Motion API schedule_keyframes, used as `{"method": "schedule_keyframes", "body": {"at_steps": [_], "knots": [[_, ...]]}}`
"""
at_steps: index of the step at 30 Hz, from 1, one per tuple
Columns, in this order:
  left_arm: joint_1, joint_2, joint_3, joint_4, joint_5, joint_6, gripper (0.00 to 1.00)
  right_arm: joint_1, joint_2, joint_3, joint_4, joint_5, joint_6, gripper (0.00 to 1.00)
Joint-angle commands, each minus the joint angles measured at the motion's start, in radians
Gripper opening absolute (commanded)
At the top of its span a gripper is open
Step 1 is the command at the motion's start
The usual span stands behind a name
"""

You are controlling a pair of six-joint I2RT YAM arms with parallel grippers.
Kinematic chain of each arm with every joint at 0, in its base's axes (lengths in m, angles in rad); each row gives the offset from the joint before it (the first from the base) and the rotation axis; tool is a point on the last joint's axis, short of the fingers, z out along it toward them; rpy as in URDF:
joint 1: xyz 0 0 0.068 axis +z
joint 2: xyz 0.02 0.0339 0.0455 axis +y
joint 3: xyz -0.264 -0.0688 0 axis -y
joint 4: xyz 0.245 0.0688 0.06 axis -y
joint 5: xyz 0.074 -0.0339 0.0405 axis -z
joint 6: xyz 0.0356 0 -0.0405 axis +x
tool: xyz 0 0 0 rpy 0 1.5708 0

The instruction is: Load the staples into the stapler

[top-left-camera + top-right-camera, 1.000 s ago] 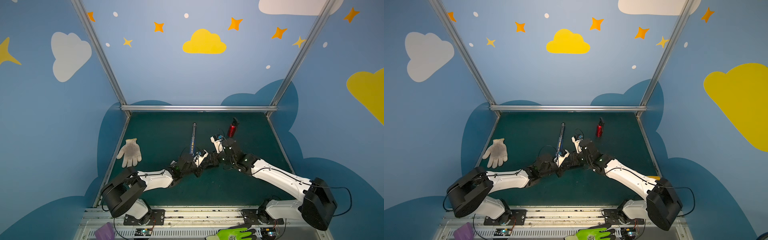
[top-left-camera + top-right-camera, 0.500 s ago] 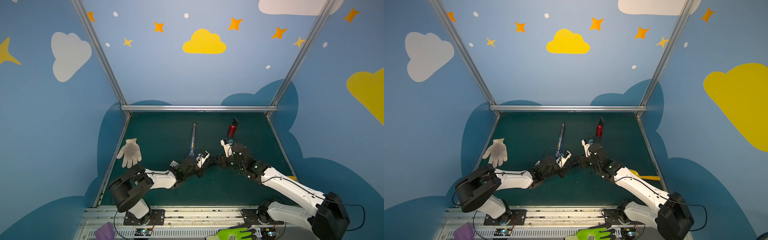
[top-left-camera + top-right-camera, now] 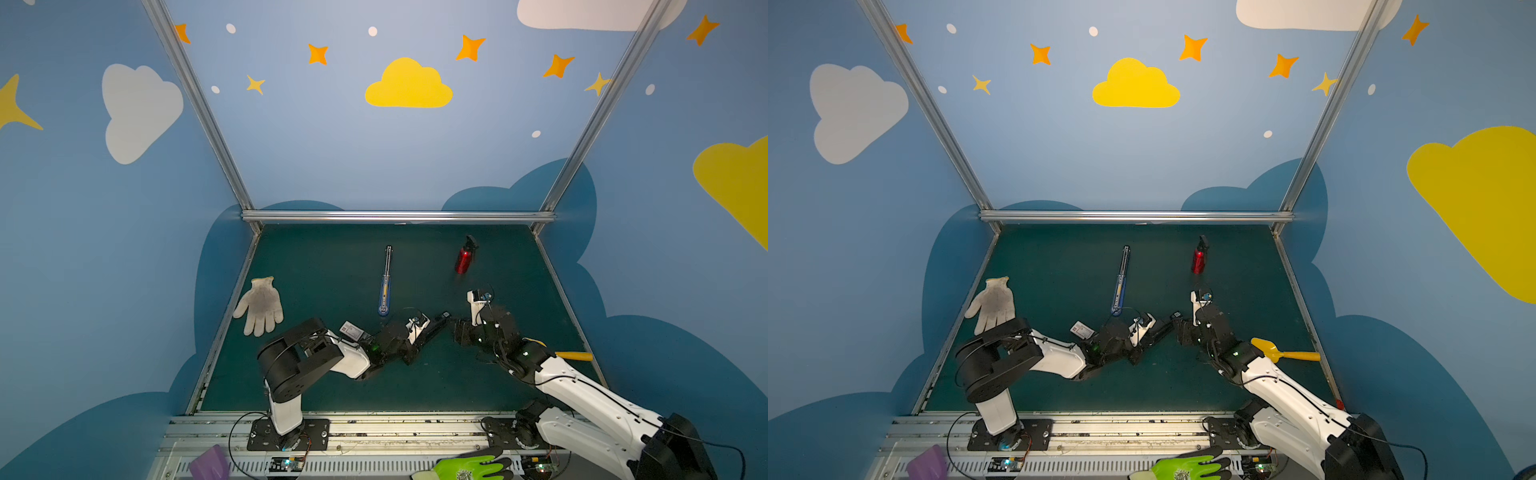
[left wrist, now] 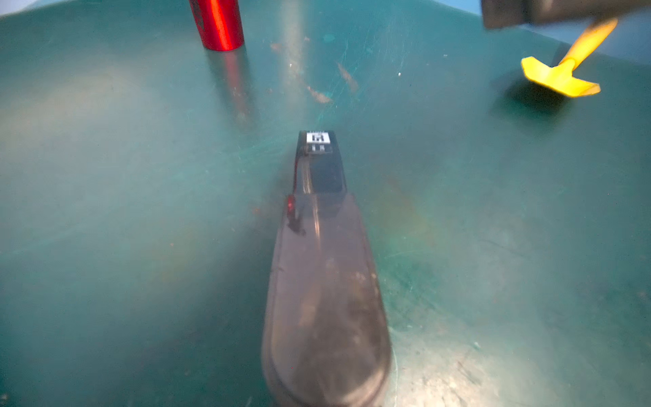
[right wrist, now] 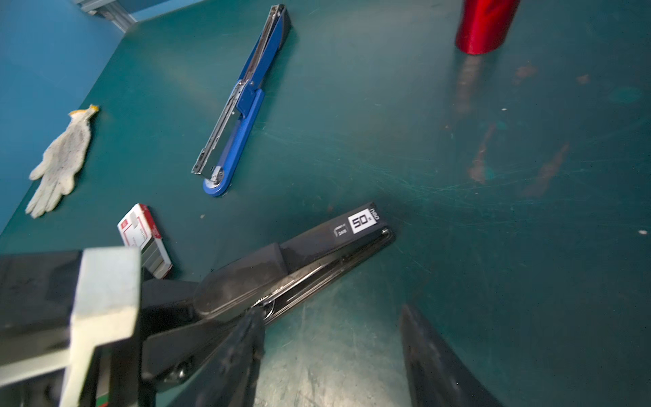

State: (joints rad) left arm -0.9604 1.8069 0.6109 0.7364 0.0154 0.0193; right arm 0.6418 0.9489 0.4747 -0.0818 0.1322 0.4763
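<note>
While the left arm lies folded low over the green mat (image 5: pixel 493 211), its left gripper (image 3: pixel 415 337) reaches around the rear of the long black plastic stapler (image 5: pixel 317 246); whether it clamps, I cannot tell. The right arm stretches in low, its right gripper (image 5: pixel 331 313) spread wide on nothing. The stapler's white label reads "50". The small white-and-red cardboard staples box (image 5: pixel 144 239) lies flat beside the left wrist, its print illegible.

Stapler (image 5: pixel 310 257): black, closed, white "50" label at nose, low over the mat, just right of and nearer than the blue stapler's (image 5: pixel 243 102) round end. Staples (image 5: pixel 142 234): white box, red mark, laid left of and nearer than that same end.
</note>
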Motion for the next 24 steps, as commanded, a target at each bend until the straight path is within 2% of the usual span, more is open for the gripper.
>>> {"method": "schedule_keyframes", "body": {"at_steps": [1,5,7,9,15,21,24], "knots": [[-0.013,0.001,-0.003,0.002,-0.018,-0.023,0.32,-0.009,0.003,0.031,-0.019,0.063,0.036,0.66],[-0.029,-0.045,-0.036,-0.009,-0.028,-0.027,0.45,-0.020,0.025,0.082,-0.083,0.059,0.081,0.78],[-0.036,-0.082,-0.059,-0.023,-0.035,-0.028,0.46,-0.024,0.042,0.117,-0.135,0.062,0.107,0.83],[-0.047,-0.137,-0.084,-0.052,-0.040,-0.034,0.47,-0.024,0.068,0.156,-0.182,0.047,0.099,0.83],[-0.076,-0.370,-0.190,-0.166,-0.109,-0.115,0.48,-0.028,0.232,0.355,-0.516,-0.069,0.243,0.81],[-0.076,-0.581,-0.204,-0.430,-0.280,-0.327,0.64,-0.031,0.409,0.554,-0.717,-0.227,0.390,0.81],[-0.065,-0.654,-0.220,-0.490,-0.310,-0.400,0.65,-0.020,0.520,0.666,-0.779,-0.311,0.414,0.73]]}}
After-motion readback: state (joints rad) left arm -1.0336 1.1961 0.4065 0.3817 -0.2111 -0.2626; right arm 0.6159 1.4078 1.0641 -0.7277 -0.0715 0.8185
